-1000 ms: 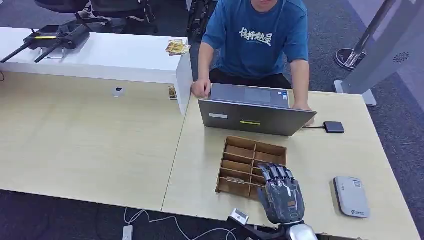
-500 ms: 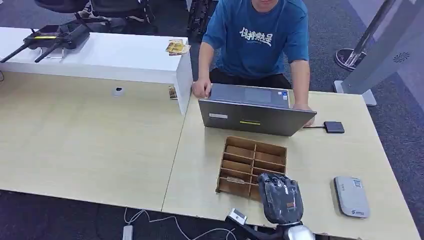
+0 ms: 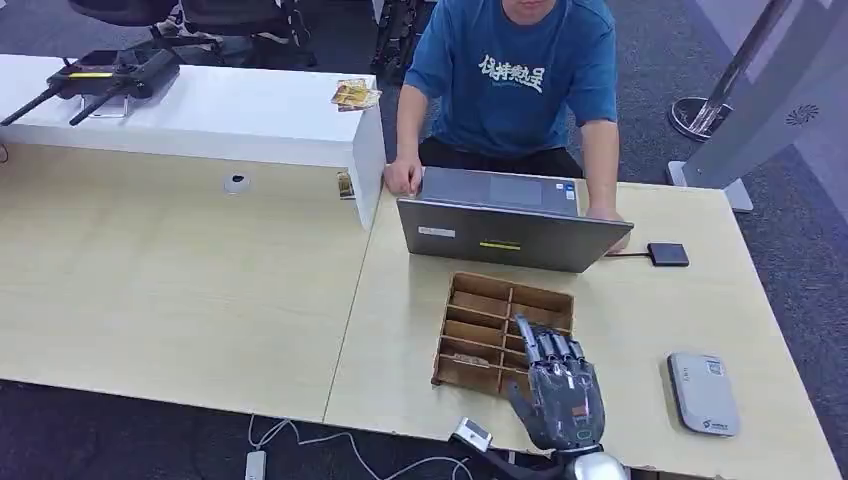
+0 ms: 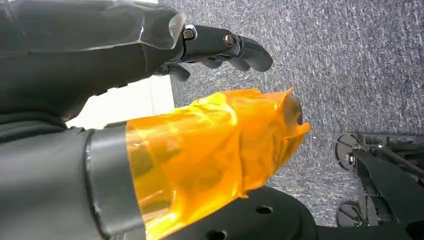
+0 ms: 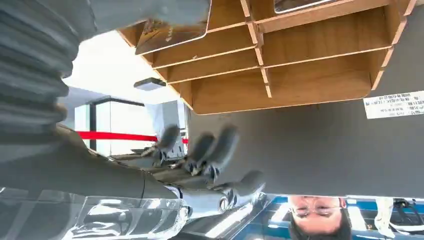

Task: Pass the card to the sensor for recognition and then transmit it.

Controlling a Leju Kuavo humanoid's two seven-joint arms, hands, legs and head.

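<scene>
A wooden organizer [image 3: 505,325] with several compartments stands in front of the laptop. My right hand [image 3: 560,392] hovers over its near right corner, fingers stretched forward and apart, holding nothing. In the right wrist view a card [image 5: 172,27] lies in one compartment of the organizer [image 5: 310,75], close beside my thumb, while the fingers [image 5: 212,147] are spread and blurred, away from it. The grey-white card sensor [image 3: 703,392] lies flat on the table to the right of the hand. My left hand [image 4: 220,47] hangs over the carpet with loosely extended fingers and nothing in it.
A person in a blue shirt [image 3: 520,75] sits behind the open laptop [image 3: 515,232], hands on it. A small black box [image 3: 667,253] on a cable lies right of the laptop. A white raised shelf [image 3: 200,110] stands at the back left.
Half a second ago my right hand's fingers were curled in and drawn back; now they stretch forward again over the organizer's near right corner.
</scene>
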